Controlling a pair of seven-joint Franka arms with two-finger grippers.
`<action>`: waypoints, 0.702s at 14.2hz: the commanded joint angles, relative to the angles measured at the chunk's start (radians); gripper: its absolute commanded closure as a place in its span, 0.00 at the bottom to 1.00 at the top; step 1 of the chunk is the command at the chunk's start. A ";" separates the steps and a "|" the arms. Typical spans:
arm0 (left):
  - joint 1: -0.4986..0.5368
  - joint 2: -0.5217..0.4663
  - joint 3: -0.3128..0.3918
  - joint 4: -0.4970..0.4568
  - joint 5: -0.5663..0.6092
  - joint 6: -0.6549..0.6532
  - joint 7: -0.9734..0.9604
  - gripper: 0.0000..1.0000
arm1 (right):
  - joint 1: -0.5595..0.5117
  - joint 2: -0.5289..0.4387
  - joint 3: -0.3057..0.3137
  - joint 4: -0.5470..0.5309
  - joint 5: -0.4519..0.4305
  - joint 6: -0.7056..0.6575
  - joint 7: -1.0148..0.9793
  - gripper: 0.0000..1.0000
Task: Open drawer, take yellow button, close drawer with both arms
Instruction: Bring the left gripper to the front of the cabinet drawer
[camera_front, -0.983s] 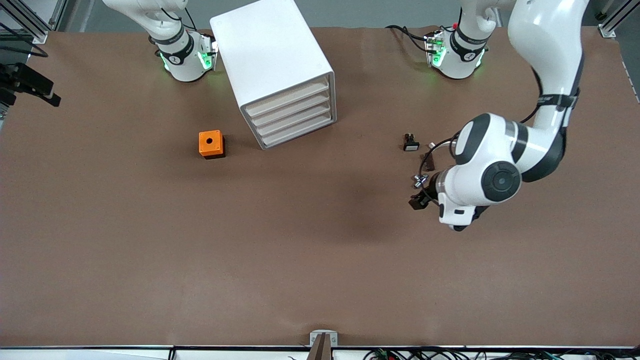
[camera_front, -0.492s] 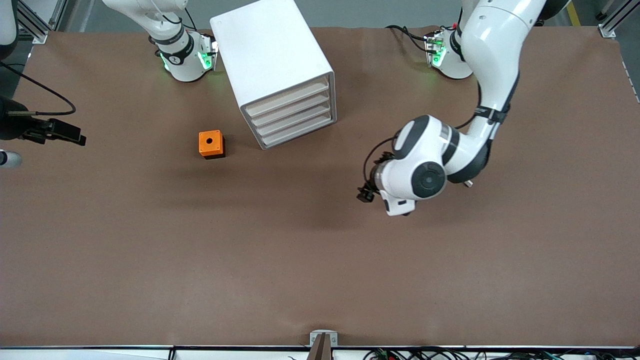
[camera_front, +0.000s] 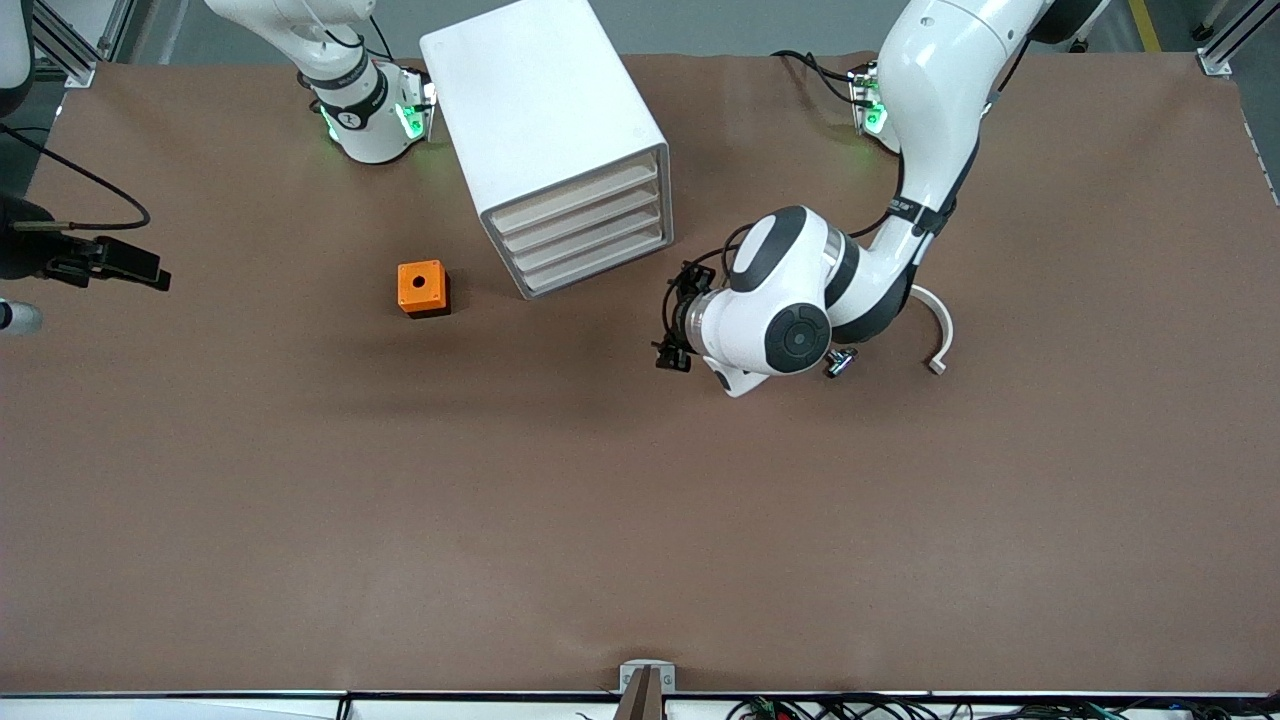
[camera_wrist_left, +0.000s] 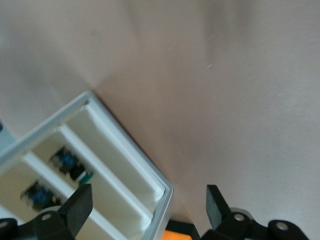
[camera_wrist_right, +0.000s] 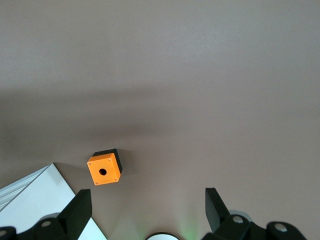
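Cabinet on table, top drawer shut, button not visible | left gripper over table just off drawer fronts, jaws open, empty | right gripper at right arm's end of table, jaws open, empty | orange cube beside cabinet.

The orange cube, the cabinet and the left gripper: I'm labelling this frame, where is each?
orange cube (camera_front: 421, 287): front view, its top face beside the hole.
cabinet (camera_front: 535, 100): front view, its white top panel.
left gripper (camera_front: 678, 325): front view, between its open fingertips.
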 joint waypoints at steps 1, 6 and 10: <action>-0.035 -0.001 -0.006 0.016 -0.056 -0.021 -0.193 0.00 | -0.003 0.008 0.005 0.023 0.005 -0.017 0.014 0.00; -0.037 0.010 -0.043 0.016 -0.143 -0.057 -0.549 0.00 | 0.000 0.008 0.008 0.021 0.019 -0.020 0.096 0.00; -0.036 0.042 -0.043 0.013 -0.317 -0.148 -0.666 0.00 | 0.009 0.008 0.008 0.017 0.019 -0.023 0.143 0.00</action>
